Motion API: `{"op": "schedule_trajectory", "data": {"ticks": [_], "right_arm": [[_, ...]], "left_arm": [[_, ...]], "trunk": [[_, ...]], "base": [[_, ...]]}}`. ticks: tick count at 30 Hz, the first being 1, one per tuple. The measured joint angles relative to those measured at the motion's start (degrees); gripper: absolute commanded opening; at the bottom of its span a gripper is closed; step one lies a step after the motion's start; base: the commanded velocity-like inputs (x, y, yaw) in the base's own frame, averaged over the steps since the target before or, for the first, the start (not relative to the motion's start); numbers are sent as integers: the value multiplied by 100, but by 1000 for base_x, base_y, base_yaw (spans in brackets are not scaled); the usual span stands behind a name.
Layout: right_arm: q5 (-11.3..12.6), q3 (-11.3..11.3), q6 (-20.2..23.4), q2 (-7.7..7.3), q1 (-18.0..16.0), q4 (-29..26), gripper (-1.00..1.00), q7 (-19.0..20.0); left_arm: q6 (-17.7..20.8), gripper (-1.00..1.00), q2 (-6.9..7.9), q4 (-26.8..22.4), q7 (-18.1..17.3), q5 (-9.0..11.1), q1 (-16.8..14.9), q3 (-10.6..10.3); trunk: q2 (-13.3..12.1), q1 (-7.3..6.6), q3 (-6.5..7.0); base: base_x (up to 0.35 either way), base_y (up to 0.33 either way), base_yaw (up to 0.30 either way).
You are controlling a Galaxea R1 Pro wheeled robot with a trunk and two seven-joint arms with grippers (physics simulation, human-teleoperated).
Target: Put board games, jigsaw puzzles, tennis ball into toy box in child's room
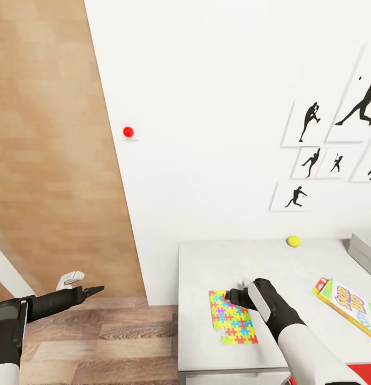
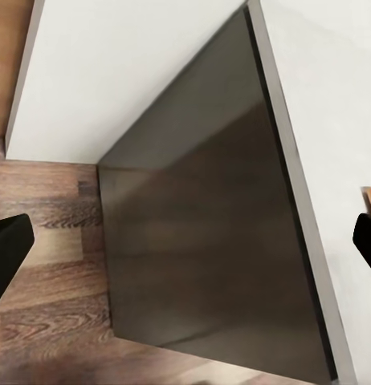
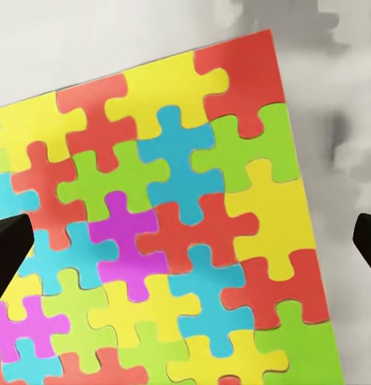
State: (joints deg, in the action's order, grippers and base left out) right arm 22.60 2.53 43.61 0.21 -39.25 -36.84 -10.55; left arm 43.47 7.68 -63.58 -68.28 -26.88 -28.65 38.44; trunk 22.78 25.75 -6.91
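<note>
1. Left gripper point(image 1: 83, 285) hangs over the plank floor point(image 1: 99, 331) beside the table point(image 1: 206, 267), fingers apart, empty.
2. Right gripper point(image 1: 240, 293) hovers over the jigsaw puzzle point(image 1: 233, 321), fingers spread wide.
3. Tennis ball point(image 1: 293, 241) rests by the wall; the Skip-Bo board game point(image 1: 351, 310) and the toy box point(image 1: 364, 251) lie rightward.

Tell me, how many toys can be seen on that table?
3: a jigsaw puzzle under the right end effector, a tennis ball near the wall, a board game at the right edge; others may lie out of view.

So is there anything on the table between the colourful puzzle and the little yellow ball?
No. In the head view, only bare table lies between the jigsaw puzzle and the tennis ball. The right claw hovers at the puzzle's far corner.
</note>
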Motion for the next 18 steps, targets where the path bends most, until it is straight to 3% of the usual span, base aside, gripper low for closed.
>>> {"op": "schedule_trajectory", "data": {"ticks": [18], "right_arm": [[0,8,-4,0,1,0,100,1]], "left_arm": [[2,100,4,0,0,0,0,0]], "trunk": [[1,0,-62]], "base": [[-1,1,0]]}}
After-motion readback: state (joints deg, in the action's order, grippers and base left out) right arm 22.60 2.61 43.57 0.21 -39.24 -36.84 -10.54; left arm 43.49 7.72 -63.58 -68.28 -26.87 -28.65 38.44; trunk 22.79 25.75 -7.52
